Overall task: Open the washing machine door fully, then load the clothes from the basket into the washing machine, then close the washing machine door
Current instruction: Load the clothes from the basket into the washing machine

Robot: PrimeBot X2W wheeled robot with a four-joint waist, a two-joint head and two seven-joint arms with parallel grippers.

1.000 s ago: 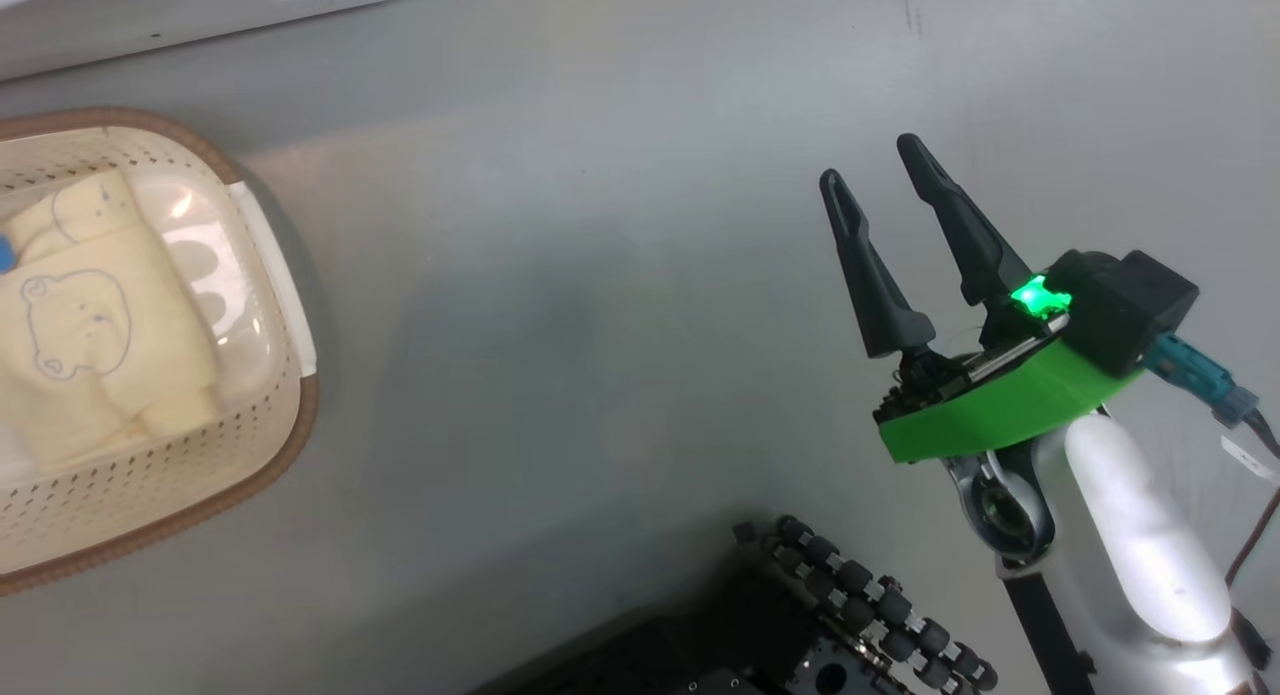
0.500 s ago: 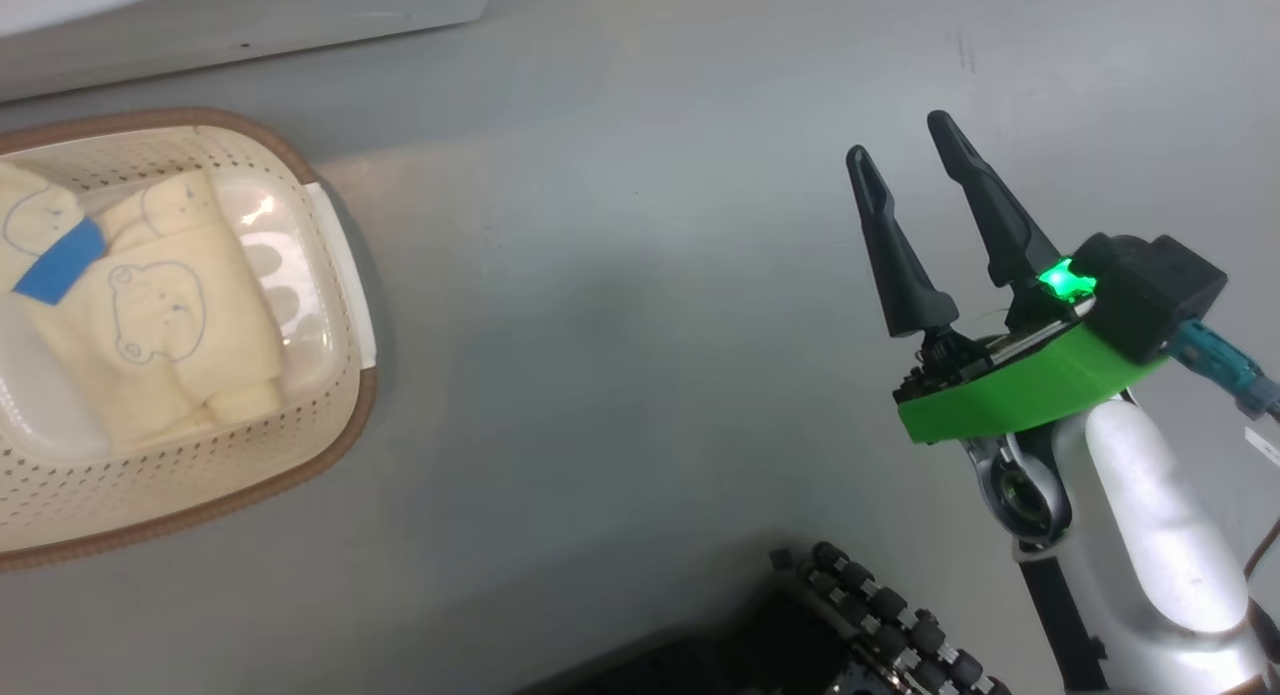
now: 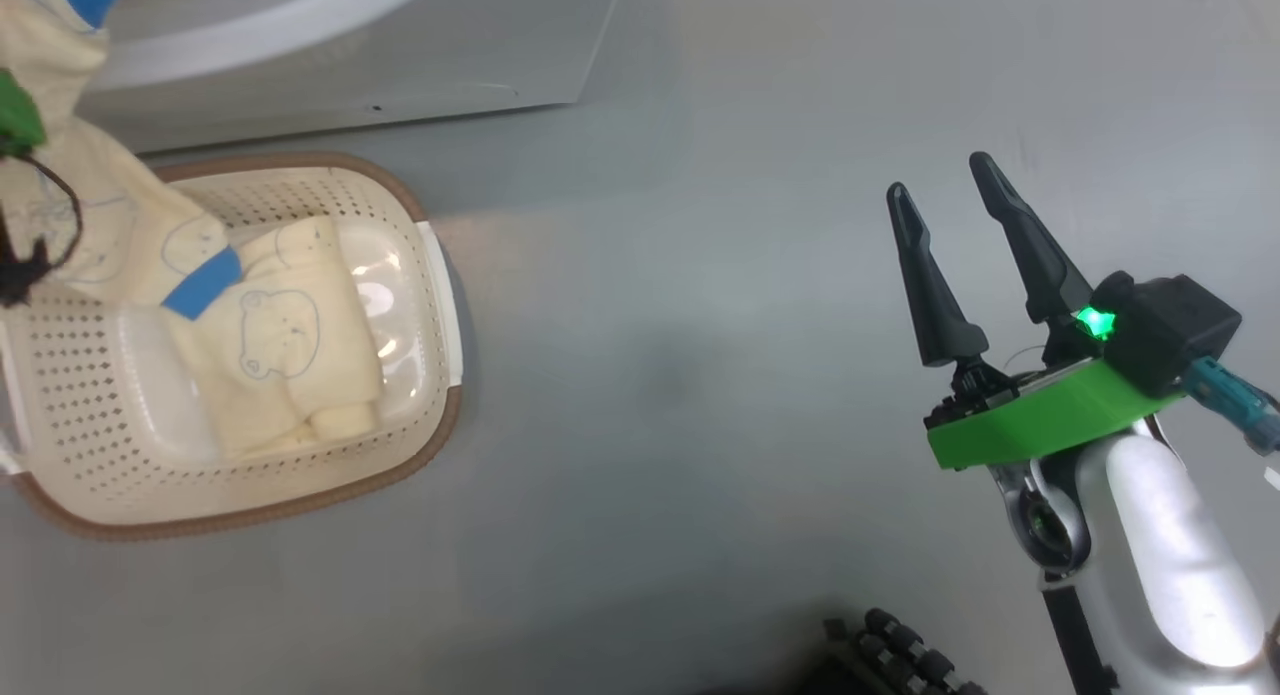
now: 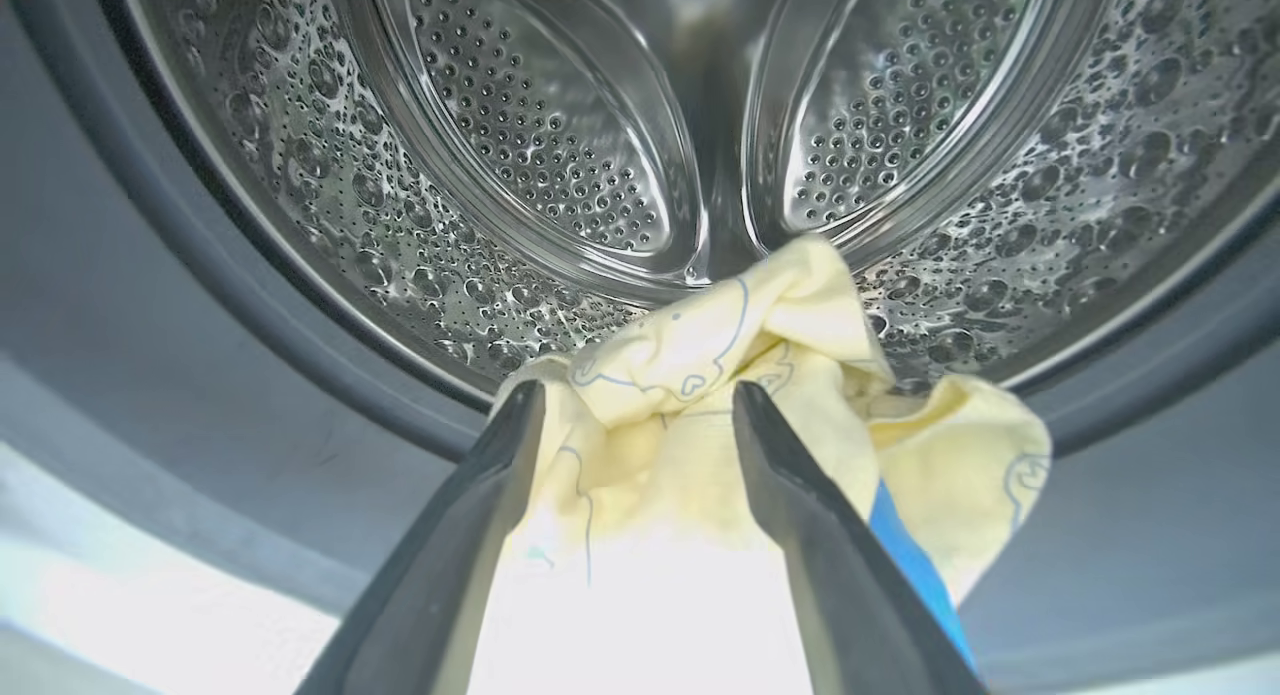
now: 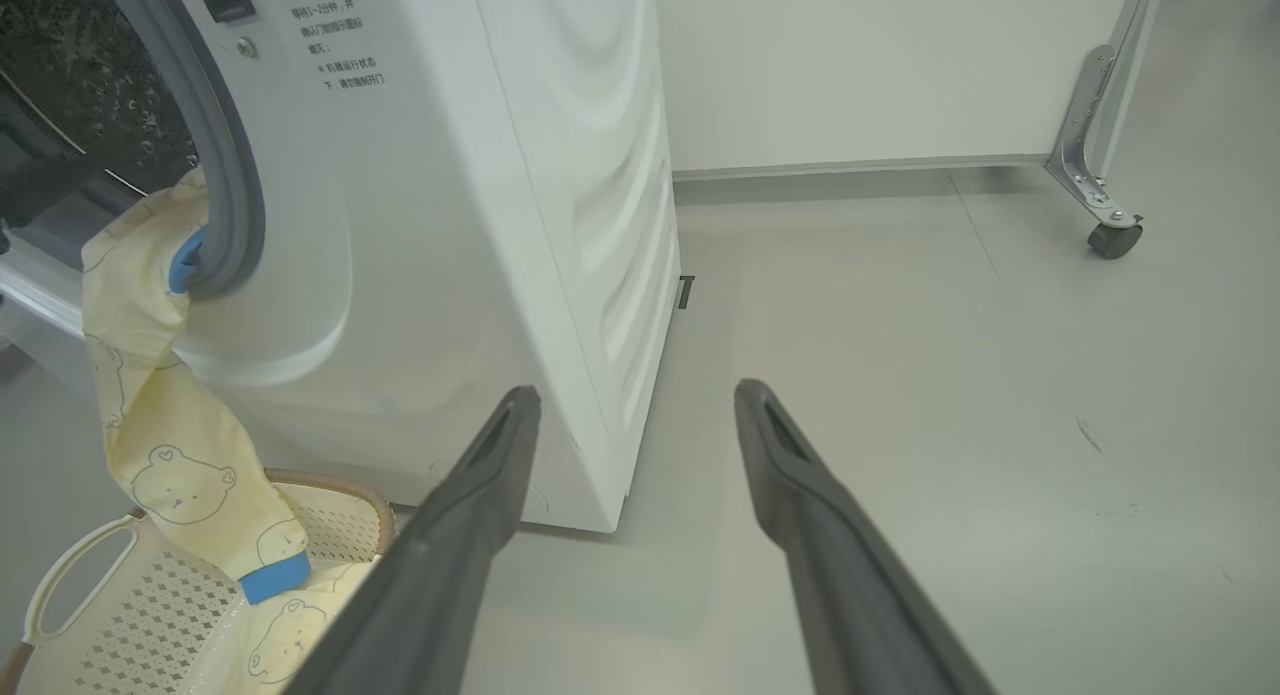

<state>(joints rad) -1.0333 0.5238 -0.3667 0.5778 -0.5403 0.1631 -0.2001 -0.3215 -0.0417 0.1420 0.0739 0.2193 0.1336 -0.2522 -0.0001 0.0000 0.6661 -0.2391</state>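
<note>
Soft cloth against bright steel, with plastic and rubber nearby.
The clothes (image 4: 680, 375) are soft, matt, crumpled cream cloth. The drum (image 4: 560, 165) is mirror-glossy perforated steel, ringed by a matt grey rubber gasket (image 4: 150, 255). The washing machine (image 5: 560, 175) has a smooth, glossy white casing. The basket (image 3: 90, 445) is perforated cream plastic; the floor (image 3: 700, 375) is smooth, dull-sheened grey.

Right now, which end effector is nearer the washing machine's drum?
Left. The left end effector is at the drum opening, clothes between its fingers; the right end effector hovers over the floor, off beside the washing machine.
</note>
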